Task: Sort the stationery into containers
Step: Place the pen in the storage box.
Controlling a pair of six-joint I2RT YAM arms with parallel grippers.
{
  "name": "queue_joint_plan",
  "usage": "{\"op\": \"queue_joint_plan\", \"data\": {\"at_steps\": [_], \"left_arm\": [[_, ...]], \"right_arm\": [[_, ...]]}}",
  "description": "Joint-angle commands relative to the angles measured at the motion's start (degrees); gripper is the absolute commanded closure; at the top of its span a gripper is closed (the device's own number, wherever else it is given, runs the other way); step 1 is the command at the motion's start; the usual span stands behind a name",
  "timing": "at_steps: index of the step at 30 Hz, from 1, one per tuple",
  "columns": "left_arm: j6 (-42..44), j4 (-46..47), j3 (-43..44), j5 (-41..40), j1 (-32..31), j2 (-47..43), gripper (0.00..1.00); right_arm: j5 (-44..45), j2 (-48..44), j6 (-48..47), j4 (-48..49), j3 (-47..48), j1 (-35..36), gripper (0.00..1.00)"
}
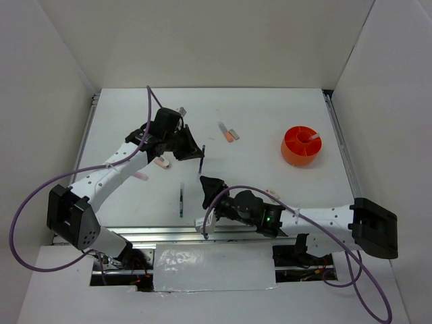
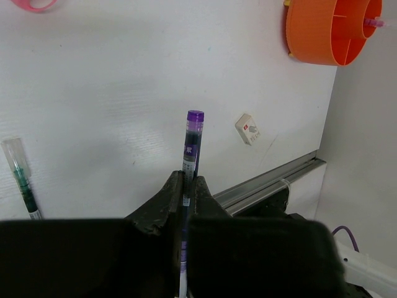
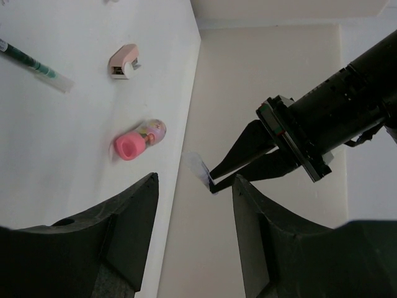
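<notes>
My left gripper (image 1: 196, 150) is shut on a lilac pen (image 1: 202, 162) and holds it above the table's middle; in the left wrist view the pen (image 2: 193, 146) sticks out past the closed fingertips (image 2: 172, 186). My right gripper (image 1: 208, 183) is open and empty just below it; in the right wrist view it (image 3: 195, 186) faces the left gripper (image 3: 248, 160) and the pen's end (image 3: 201, 169). The orange tub (image 1: 301, 146) stands at the right, also in the left wrist view (image 2: 322, 37), with a pen (image 2: 374, 22) in it.
On the table lie a dark green pen (image 1: 182, 196), an orange marker with a whitish cap, a pink stubby tube (image 3: 138, 141), a pink eraser-like block (image 3: 124, 61) and a white eraser (image 2: 249, 129). A metal rail (image 1: 169, 233) runs along the near edge.
</notes>
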Motion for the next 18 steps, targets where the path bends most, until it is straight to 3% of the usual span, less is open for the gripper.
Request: {"op": "queue_joint_plan", "data": {"at_steps": [1, 10, 18], "left_arm": [[-1.0, 1.5, -0.3, 0.6, -0.6, -0.9, 1.0], [-0.7, 1.9, -0.8, 0.6, -0.9, -1.2, 1.0], [-0.9, 2.7, -1.7, 1.8, -1.0, -1.2, 1.0]], "right_arm": [[-2.0, 2.1, -1.1, 5.5, 3.5, -0.8, 0.43], [-5.5, 7.0, -2.7, 8.4, 4.8, -3.0, 0.52], [-5.9, 7.9, -3.3, 7.1, 5.5, -3.7, 0.76]]}}
